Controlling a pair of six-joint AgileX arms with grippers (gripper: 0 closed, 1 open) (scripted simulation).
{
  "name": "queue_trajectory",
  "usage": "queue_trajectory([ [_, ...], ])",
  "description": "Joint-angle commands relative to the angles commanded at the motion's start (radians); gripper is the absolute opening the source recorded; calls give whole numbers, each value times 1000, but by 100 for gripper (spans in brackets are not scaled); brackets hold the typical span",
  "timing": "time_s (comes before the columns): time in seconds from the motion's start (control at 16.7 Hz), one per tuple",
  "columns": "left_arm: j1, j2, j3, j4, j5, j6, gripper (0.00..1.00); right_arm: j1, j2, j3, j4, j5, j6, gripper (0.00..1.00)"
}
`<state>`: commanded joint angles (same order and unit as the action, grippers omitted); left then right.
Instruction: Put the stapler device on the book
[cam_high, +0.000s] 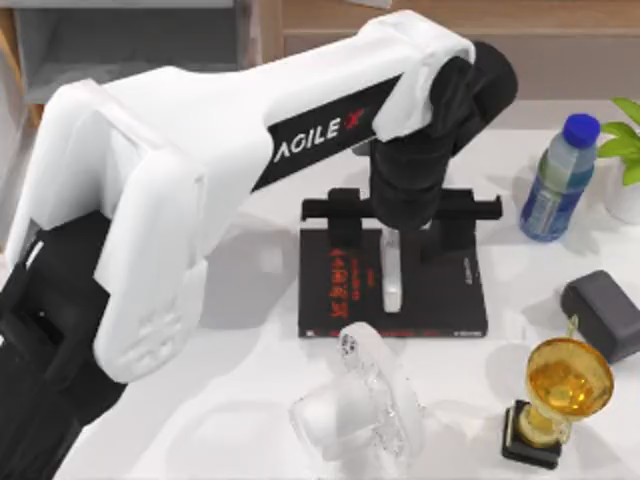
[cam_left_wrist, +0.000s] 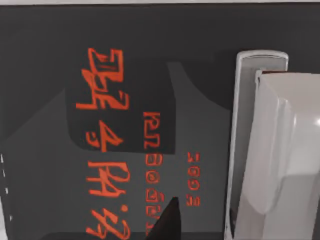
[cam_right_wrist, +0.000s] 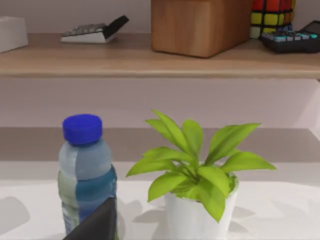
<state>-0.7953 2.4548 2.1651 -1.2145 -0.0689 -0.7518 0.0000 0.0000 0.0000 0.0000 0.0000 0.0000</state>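
Stapler device (cam_high: 392, 275) flat on book (cam_high: 335, 285)

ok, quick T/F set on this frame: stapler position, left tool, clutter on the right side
1. The stapler device lies on the book. True.
2. The left tool is above the book. True.
3. The water bottle lies tipped over on the book. False: it stands upright on the table, to the right of the book.
4. The gold trophy stands on the book. False: it stands on the table, right of the book, beside the dark grey block.
5. A potted plant stands next to the water bottle. True.
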Motion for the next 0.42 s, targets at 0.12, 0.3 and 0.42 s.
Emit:
queue_trajectory([
  [0.12, 0, 0, 0, 0, 0, 0, 100, 0, 0, 0, 0, 0, 0, 100],
  [0.3, 0, 0, 0, 0, 0, 0, 100, 0, 0, 0, 0, 0, 0, 100],
  [0.42, 0, 0, 0, 0, 0, 0, 100, 0, 0, 0, 0, 0, 0, 100],
])
